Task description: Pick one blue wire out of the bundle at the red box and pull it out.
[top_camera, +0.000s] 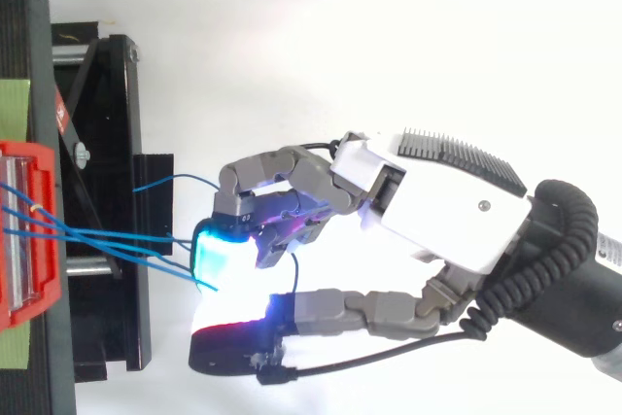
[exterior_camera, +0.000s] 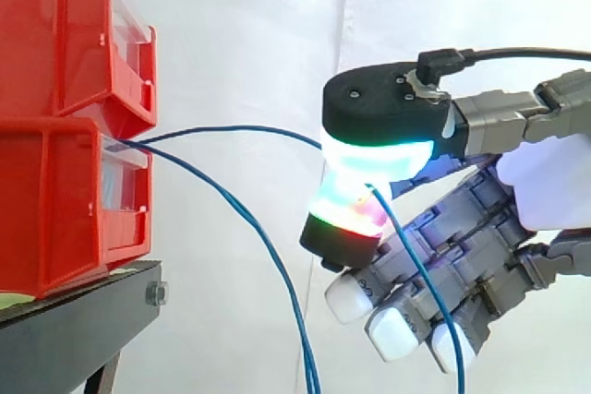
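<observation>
Where the lower red bin (exterior_camera: 65, 209) opens at its front lip, a blue wire (exterior_camera: 231, 129) comes out and arcs right through open air to the hand (exterior_camera: 489, 219). There it is pinched between the cyan-glowing thumb pad (exterior_camera: 379, 159) above and a red-and-green-glowing fingertip (exterior_camera: 346, 219) below. The remaining fingers are half curled underneath, their white pads holding nothing. Past the pinch the same wire trails down across those fingers. Between the bin's front edge and the hand lies free room before the white curtain (exterior_camera: 240, 34), crossed only by wires. The hand is well apart from the bin and the black stand (exterior_camera: 83, 320). From above, several other blue wires (top_camera: 126, 234) run from the bin toward the fingertips. Several wires drop past the side view's bottom edge. How the wires lie inside the bin is hidden, and from above the pinch itself is lost in glare.
</observation>
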